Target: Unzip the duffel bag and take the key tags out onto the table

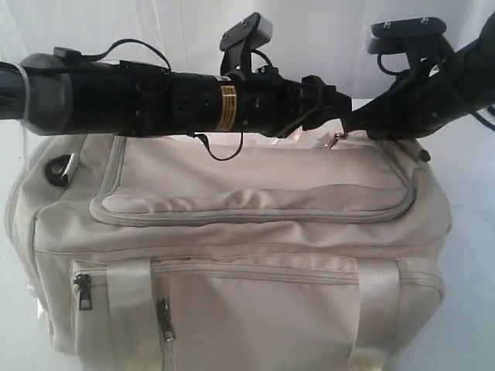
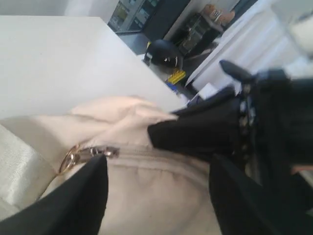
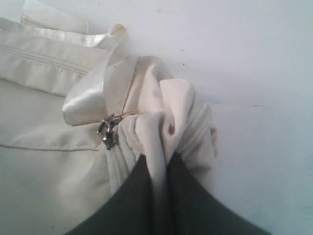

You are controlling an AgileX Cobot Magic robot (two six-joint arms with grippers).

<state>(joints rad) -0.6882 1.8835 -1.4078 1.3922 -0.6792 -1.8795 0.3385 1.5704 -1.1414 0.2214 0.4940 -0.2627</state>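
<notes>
On the white counter (image 1: pixel 472 255) sits the cream duffel bag (image 1: pixel 232 255). Across its top, my left arm (image 1: pixel 116 97) carries a gold label (image 1: pixel 229 107), unreadable; left jaws stand apart beside the zip pull (image 2: pixel 78 155). Right jaws pinch a fold (image 3: pixel 161 112) of its fabric.

A big bag on a white table

The table (image 1: pixel 473 317) is white, flat and plain. A cream duffel bag (image 1: pixel 255 232) sits right on it and fills most of the outside view. The white top shows beside the bag on the right. The bag is soft and puffy. A long zip (image 1: pixel 255 268) runs across its front. Its cloth is bunched up at one top corner.
</notes>
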